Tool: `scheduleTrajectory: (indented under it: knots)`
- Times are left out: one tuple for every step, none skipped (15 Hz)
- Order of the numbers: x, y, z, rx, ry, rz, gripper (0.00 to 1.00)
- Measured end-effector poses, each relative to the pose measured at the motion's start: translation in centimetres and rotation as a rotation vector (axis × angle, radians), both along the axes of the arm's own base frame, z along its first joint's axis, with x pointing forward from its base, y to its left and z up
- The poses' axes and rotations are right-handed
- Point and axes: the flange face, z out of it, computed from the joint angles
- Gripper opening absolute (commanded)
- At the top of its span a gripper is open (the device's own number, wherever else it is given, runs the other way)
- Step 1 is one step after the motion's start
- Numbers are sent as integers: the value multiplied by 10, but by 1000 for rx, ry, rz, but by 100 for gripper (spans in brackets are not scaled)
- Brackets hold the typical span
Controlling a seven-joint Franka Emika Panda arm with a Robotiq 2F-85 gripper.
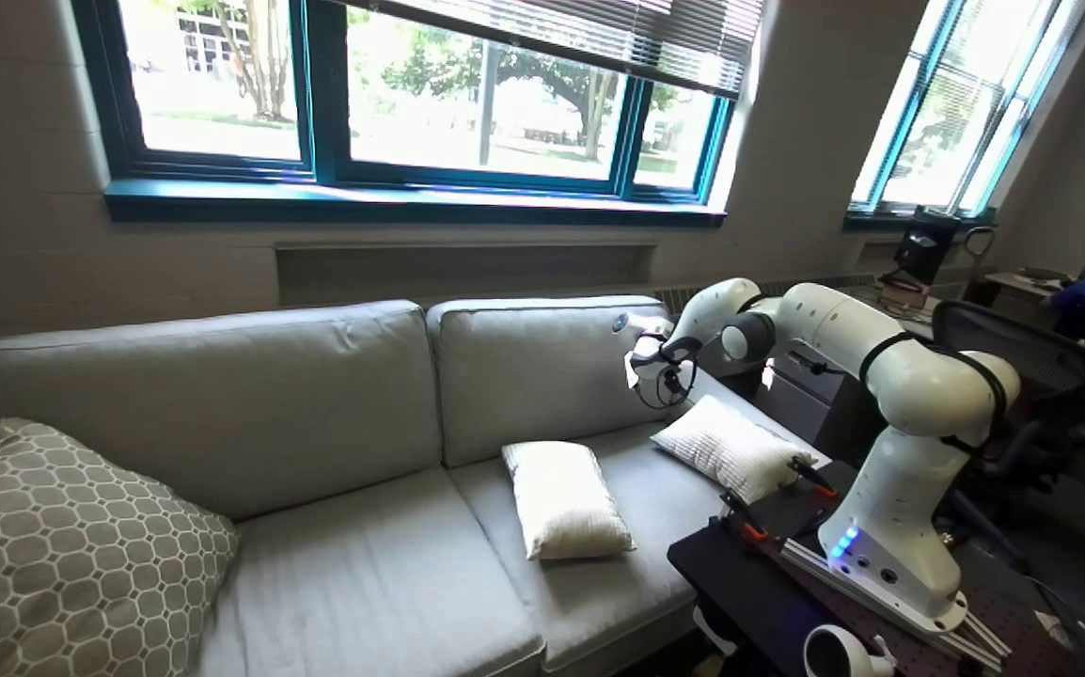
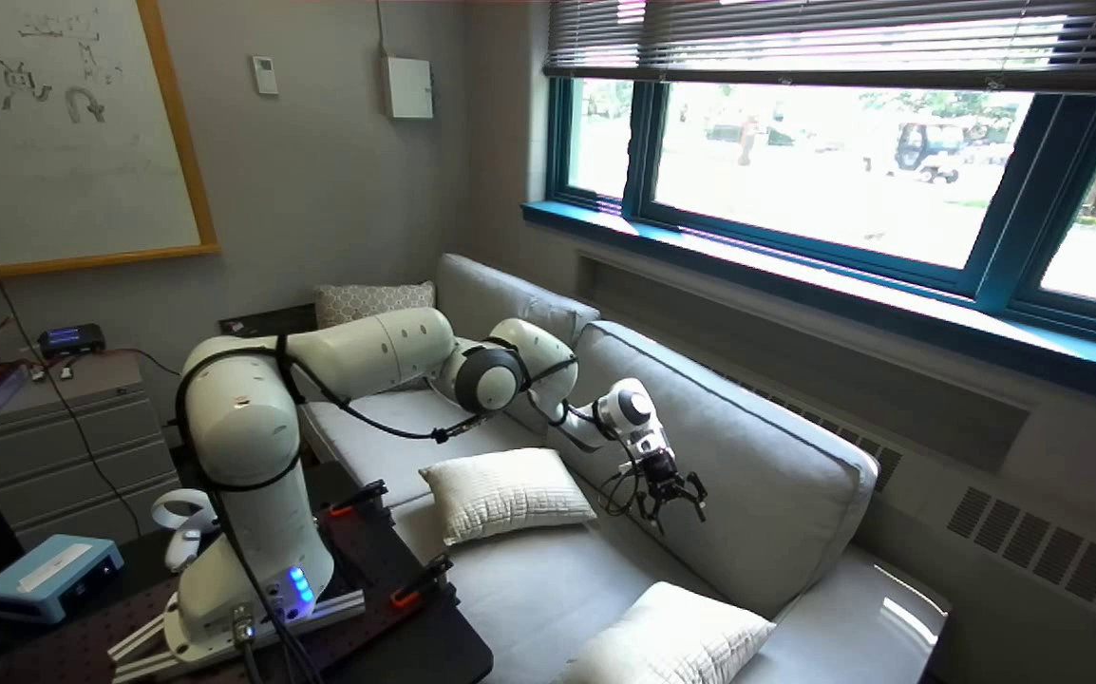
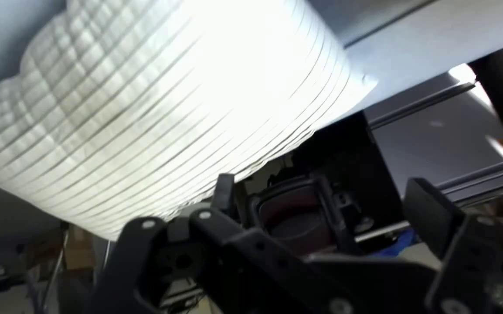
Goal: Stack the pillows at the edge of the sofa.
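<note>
Two white pillows lie apart on the light grey sofa [image 1: 345,564] [image 2: 548,598]. One pillow [image 1: 566,498] [image 2: 510,489] lies on the seat half nearer the robot. The other pillow [image 1: 735,447] [image 2: 671,641] lies by the padded sofa arm, cut off by the lower edge in an exterior view. It fills much of the wrist view [image 3: 147,109]. My gripper [image 2: 679,513] is raised in front of the back cushion, above the seat. In the wrist view the gripper [image 3: 327,205] has its fingers wide apart with nothing between them. The left finger overlaps the pillow's edge in the picture; contact cannot be told.
A larger patterned cushion [image 1: 82,555] [image 2: 372,301] sits at the sofa's far end. The black table [image 1: 721,564] with the robot base and orange-black clamps [image 1: 743,515] stands against the sofa front. A grey drawer cabinet [image 1: 801,400] stands beyond the sofa arm.
</note>
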Motion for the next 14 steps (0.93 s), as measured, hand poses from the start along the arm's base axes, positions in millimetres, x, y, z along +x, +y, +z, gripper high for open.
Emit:
scheduleTrajectory:
  knots:
    - [9,21,2,32,-30,44,100]
    - [17,41,4,65,-61,87,100]
    - [24,59,7,100,-92,132,100]
    - [30,76,8,135,-124,180,100]
    - [34,90,9,170,-153,228,100]
    - [36,103,8,203,-181,283,100]
    - [36,115,7,235,-206,342,100]
    - [34,127,4,267,-227,406,100]
    - [30,138,1,297,-242,472,100]
    - [24,148,-3,326,-255,539,100]
    - [15,157,-8,358,-264,606,100]
    - [6,164,-13,393,-270,669,100]
    - [-3,169,-17,428,-278,728,100]
    - [-13,172,-20,459,-283,785,100]
